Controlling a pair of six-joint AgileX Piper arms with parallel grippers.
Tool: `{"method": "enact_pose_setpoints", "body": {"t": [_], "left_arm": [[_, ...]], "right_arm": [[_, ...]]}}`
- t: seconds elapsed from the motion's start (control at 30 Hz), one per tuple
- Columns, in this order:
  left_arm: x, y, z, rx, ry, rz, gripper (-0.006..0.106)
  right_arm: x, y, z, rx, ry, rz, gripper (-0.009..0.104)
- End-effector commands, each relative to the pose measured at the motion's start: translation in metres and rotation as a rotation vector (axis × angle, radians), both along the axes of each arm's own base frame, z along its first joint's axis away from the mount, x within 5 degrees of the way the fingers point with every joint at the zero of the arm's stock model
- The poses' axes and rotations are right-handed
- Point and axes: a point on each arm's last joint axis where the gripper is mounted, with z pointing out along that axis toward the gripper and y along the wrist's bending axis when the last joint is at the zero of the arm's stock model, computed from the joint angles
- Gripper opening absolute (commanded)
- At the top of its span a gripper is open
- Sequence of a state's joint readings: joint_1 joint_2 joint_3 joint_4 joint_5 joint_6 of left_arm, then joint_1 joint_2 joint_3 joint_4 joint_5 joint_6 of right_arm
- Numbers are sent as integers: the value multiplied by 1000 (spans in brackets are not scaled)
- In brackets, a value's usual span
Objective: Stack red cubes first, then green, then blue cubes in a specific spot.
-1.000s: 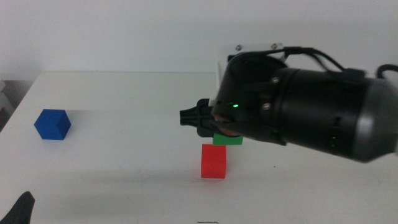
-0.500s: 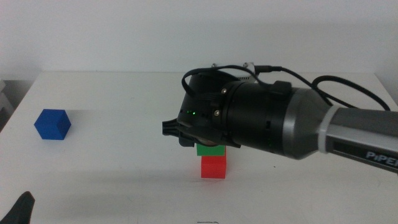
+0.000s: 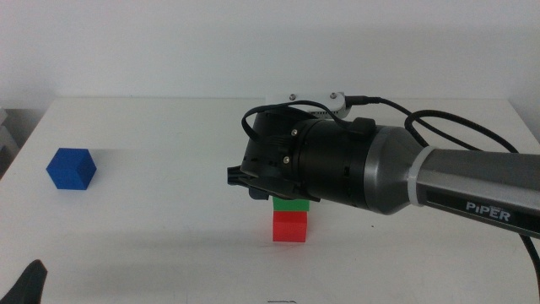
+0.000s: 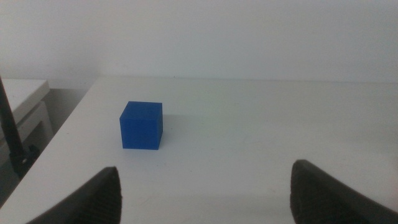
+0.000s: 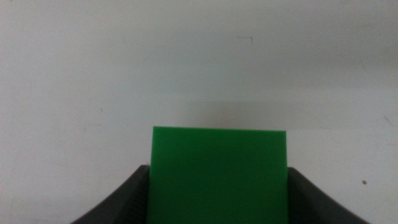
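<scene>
Green cube (image 3: 291, 203) is seen held just above the red cube (image 3: 289, 227) near the middle of the white table (image 3: 169, 219), the pair not yet forming a two-block stack. Most of the green cube is hidden in the middle view by the right gripper (image 3: 283, 199), whose bulky dark wrist reaches in from the right side and hangs right over the pair. In the right wrist view, the green cube (image 5: 218, 174) is shown filling the space between the two dark jaws, which are pressed against its opposite sides and pinch it. The red cube beneath is left uncovered and is not yet touched by the green one above it. Blue cube (image 3: 70, 169) is pictured standing alone near the table's left edge, well apart from the pair. It is framed ahead of the left gripper (image 4: 205, 190) in the left wrist view, where the blue cube (image 4: 141, 125) sits beyond the jaws, which are spread wide with nothing between them. In the middle view the left gripper (image 3: 25, 285) is visible only as a dark tip at the bottom left corner.
</scene>
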State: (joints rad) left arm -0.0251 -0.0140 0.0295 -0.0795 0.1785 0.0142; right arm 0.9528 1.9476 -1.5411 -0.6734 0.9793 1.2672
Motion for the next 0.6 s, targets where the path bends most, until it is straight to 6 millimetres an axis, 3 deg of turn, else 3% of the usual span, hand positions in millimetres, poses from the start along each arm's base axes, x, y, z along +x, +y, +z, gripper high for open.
{"method": "enact_pose_setpoints", "body": {"t": [0.0, 0.57], "left_arm": [[-1, 1, 10, -16, -106, 5, 92], [-1, 1, 10, -16, -106, 5, 92]], "right_arm": [[5, -5, 33, 47, -98, 12, -1], [11, -1, 18, 43, -80, 24, -1]]}}
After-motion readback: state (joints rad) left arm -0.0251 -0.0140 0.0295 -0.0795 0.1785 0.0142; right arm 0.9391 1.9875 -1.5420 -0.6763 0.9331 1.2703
